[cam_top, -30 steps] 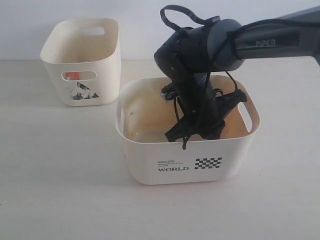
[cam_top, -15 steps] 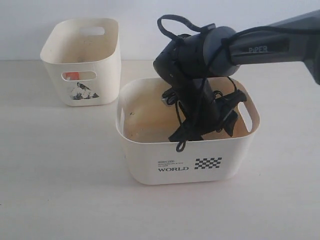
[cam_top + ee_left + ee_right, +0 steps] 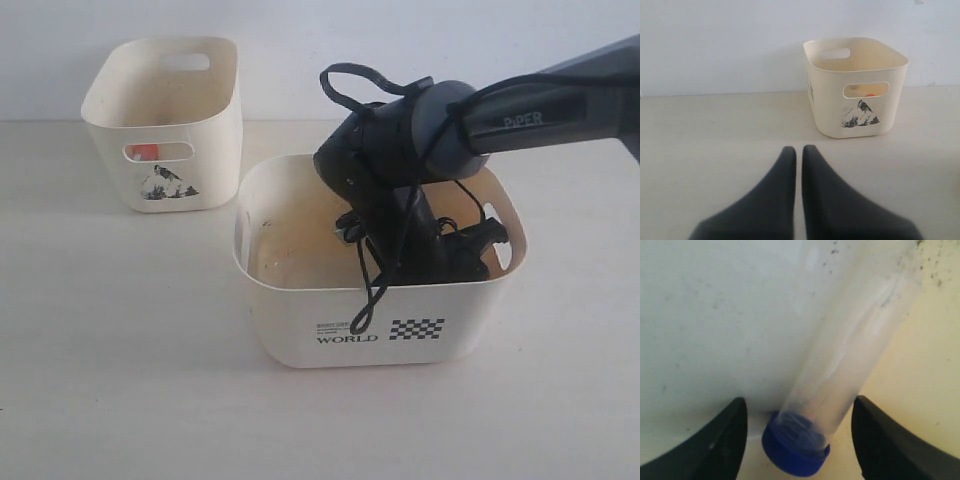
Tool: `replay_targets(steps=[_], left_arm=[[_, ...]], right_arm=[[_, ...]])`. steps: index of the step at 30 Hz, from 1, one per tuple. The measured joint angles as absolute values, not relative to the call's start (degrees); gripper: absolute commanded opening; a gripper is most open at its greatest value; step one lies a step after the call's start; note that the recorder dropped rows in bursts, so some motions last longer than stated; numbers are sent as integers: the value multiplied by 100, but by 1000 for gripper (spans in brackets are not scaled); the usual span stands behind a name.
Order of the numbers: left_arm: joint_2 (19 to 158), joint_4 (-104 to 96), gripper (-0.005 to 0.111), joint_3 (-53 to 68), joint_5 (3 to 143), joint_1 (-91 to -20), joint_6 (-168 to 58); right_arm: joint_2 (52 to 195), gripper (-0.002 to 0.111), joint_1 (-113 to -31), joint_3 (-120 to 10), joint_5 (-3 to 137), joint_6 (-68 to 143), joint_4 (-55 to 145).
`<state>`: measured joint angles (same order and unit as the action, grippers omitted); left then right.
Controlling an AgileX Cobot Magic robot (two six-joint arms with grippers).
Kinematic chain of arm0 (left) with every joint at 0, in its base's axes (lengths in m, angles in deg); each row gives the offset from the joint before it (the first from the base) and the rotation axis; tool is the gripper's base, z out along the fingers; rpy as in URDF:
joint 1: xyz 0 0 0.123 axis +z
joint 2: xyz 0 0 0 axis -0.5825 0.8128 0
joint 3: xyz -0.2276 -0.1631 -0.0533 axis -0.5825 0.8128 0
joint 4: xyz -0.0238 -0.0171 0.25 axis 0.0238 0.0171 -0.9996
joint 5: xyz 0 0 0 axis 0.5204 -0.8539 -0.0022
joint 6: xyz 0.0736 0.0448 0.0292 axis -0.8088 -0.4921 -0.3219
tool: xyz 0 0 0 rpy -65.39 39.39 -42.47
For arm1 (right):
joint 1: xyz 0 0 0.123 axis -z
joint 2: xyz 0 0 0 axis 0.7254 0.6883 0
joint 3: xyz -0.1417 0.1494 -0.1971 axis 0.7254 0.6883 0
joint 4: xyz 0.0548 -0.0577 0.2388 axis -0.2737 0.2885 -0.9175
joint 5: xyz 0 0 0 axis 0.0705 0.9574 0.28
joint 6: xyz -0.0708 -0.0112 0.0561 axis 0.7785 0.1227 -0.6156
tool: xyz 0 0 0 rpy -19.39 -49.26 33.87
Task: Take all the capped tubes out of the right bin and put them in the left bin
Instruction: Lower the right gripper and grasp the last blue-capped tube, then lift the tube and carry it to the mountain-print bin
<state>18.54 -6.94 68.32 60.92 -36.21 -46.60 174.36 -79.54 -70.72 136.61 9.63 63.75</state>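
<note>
A clear capped tube (image 3: 840, 365) with a blue cap (image 3: 792, 452) lies on the stained floor of the right bin (image 3: 300, 320). My right gripper (image 3: 799, 407) is open, one finger on either side of the tube's cap end, not touching it. In the exterior view the right gripper (image 3: 445, 262) reaches deep into that bin, its fingertips hidden behind the front wall. The left bin (image 3: 215, 120) stands at the back left, and an orange-red cap (image 3: 145, 152) shows through its handle slot. My left gripper (image 3: 795, 149) is shut and empty, hovering over the table, facing the left bin (image 3: 830, 110).
A black cable loop (image 3: 362, 310) hangs from the right arm over the front wall of the right bin. A pale wall (image 3: 300, 40) runs behind the table. Bare tabletop (image 3: 120, 350) stretches in front of both bins.
The right arm has dropped lower and slightly right inside the right bin. The cable loop now hangs over the bin's front wall. The bins have not moved.
</note>
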Motion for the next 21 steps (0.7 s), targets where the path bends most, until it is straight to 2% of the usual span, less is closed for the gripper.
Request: replay_targets(steps=[16, 17, 18, 21], left_arm=[[1854, -694, 4, 6832, 6092, -3621, -4660], [1854, -694, 4, 6832, 6092, -3621, -4660], [1854, -694, 4, 6832, 6092, -3621, -4660], [1854, -694, 4, 6832, 6092, -3621, -4660]], right_arm=[[17436, 58, -7965, -7067, 13673, 797, 6513], [17436, 54, -7965, -7067, 13684, 765, 6523], [17436, 46, -7965, -7067, 13684, 737, 6523], [17436, 12, -7965, -7059, 13736, 627, 6608]])
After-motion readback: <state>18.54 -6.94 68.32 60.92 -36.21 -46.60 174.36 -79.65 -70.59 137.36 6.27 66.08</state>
